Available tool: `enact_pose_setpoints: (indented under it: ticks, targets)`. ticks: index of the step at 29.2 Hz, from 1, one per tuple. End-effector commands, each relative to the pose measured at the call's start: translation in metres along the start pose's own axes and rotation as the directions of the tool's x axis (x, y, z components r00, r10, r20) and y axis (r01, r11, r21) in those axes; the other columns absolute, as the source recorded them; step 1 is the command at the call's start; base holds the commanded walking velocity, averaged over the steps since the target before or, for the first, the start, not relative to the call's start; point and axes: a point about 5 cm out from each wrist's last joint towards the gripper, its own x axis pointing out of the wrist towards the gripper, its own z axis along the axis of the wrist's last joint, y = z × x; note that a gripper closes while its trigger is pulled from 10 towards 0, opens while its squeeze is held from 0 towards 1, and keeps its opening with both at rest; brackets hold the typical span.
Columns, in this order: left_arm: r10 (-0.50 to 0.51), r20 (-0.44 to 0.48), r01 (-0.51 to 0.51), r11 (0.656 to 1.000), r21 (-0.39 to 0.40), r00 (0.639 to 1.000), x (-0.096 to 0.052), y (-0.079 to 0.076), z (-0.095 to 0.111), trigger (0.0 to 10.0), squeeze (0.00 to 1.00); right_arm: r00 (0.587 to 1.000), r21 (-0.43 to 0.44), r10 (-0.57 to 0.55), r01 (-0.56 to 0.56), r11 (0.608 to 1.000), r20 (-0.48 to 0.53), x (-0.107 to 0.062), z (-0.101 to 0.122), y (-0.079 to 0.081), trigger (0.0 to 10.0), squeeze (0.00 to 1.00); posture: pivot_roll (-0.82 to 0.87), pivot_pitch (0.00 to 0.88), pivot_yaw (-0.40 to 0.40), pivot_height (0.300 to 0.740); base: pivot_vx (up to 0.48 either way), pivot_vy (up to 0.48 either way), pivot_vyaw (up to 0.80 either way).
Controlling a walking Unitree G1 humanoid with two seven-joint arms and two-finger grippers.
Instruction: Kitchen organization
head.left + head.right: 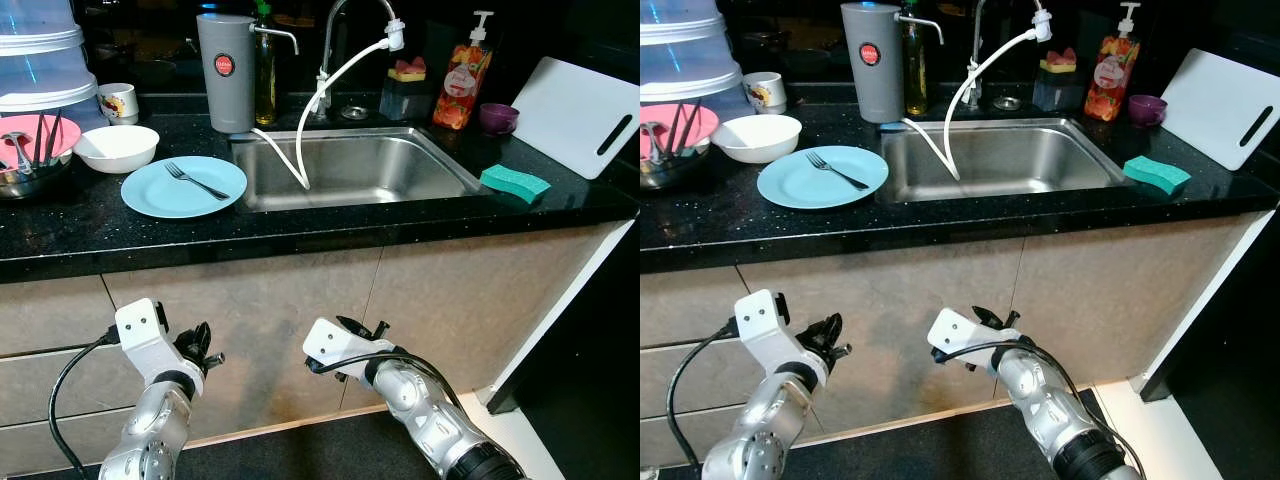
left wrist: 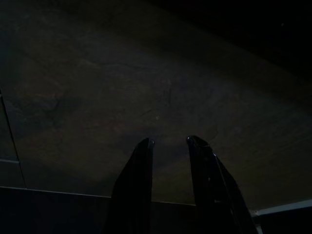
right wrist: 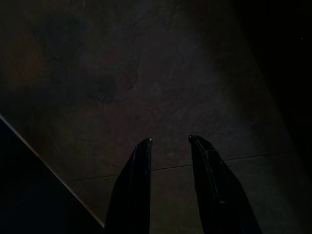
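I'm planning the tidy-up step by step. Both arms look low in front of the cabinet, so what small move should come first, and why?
Probably raise the left gripper toward the fork lying on the blue plate. Both grippers, the right gripper too, hang open and empty below the countertop edge, and that plate sits on the robot's left, beside the sink.

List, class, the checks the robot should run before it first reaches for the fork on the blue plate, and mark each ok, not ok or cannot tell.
1. Left gripper empty, fingers apart: ok.
2. Right gripper empty, fingers apart: ok.
3. Fork lies in the open on the blue plate, nothing on top: ok.
4. Grippers raised to counter height: not ok, both hang low before the cabinet fronts.
5. Sink free to receive dishes: ok, apart from the white hose hanging in.
6. Plate is clean: cannot tell.
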Motion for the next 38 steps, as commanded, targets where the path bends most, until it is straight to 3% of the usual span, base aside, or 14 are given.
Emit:
enact_pose_setpoints:
  ticks: [1, 38]
  targets:
    - [0.0, -0.013, 0.0, 1.0, -0.012, 1.0, -0.0005, -0.0012, -0.003, 10.0, 0.0, 1.0, 0.008, 0.0, 0.0, 1.0, -0.01, -0.0014, -0.0028, -0.0004, 10.0, 0.0, -0.13, 0.021, -0.025, 0.74, 0.0, 0.0, 0.0]
    - [-0.002, -0.015, 0.002, 1.0, 0.0, 1.0, -0.0008, -0.0004, -0.0021, 10.0, 0.0, 1.0, 0.008, 0.001, -0.001, 1.0, -0.01, -0.0008, -0.0018, 0.0004, 10.0, 0.0, -0.13, 0.026, -0.018, 0.74, 0.0, 0.0, 0.0]
